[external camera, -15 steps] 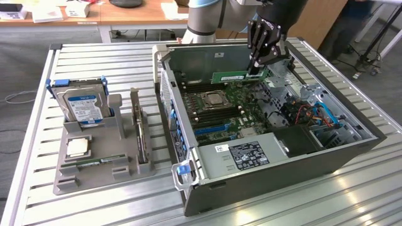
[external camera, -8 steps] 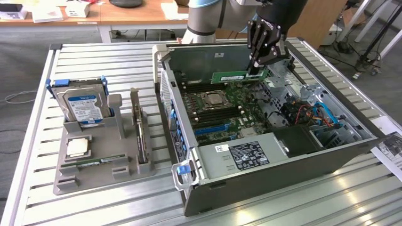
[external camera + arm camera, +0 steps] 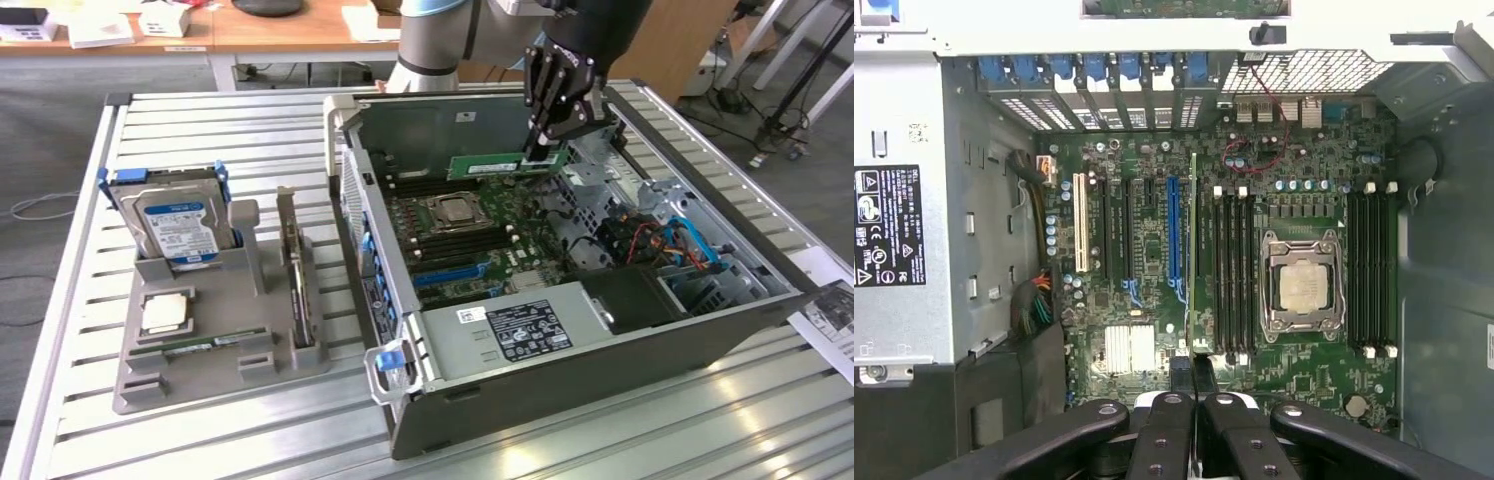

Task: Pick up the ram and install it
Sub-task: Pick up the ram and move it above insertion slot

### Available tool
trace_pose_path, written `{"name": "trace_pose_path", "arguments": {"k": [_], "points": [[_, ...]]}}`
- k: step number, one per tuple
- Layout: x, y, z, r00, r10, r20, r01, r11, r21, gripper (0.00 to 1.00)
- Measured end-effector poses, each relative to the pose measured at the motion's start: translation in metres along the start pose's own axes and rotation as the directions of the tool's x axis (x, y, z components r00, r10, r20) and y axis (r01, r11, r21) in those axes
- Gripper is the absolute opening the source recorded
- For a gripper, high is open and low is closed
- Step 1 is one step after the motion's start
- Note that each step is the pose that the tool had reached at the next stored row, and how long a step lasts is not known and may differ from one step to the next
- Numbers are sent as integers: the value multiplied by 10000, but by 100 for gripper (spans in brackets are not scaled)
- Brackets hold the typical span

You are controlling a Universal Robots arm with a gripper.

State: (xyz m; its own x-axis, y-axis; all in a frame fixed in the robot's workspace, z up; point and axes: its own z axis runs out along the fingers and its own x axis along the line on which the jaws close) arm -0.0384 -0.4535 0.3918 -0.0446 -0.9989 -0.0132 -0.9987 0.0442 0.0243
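Observation:
The ram (image 3: 486, 164) is a long, thin green stick held level above the motherboard (image 3: 481, 235) inside the open computer case (image 3: 574, 400). My gripper (image 3: 547, 152) reaches down from above and is shut on the stick's end at the exterior view's right. In the wrist view the ram (image 3: 1194, 250) appears edge-on, running away from my gripper (image 3: 1192, 372). It hangs over the board just beside the black memory slots (image 3: 1234, 270) next to the processor socket (image 3: 1301, 285). I cannot tell whether the stick touches a slot.
A grey holder (image 3: 200, 375) at the exterior view's left carries a hard drive (image 3: 174, 225), a square processor chip (image 3: 163, 312), an upright expansion card (image 3: 296, 270) and a flat green strip (image 3: 200, 347). A power supply (image 3: 527, 325) and cables (image 3: 654, 240) crowd the case.

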Motion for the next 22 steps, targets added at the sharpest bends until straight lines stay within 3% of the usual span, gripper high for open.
{"name": "trace_pose_path", "arguments": {"k": [17,22], "points": [[1,-2,96,10000,0,1,0,10000,1,11],[-70,1,109,10000,1,1,-1,10000,1,11]]}}
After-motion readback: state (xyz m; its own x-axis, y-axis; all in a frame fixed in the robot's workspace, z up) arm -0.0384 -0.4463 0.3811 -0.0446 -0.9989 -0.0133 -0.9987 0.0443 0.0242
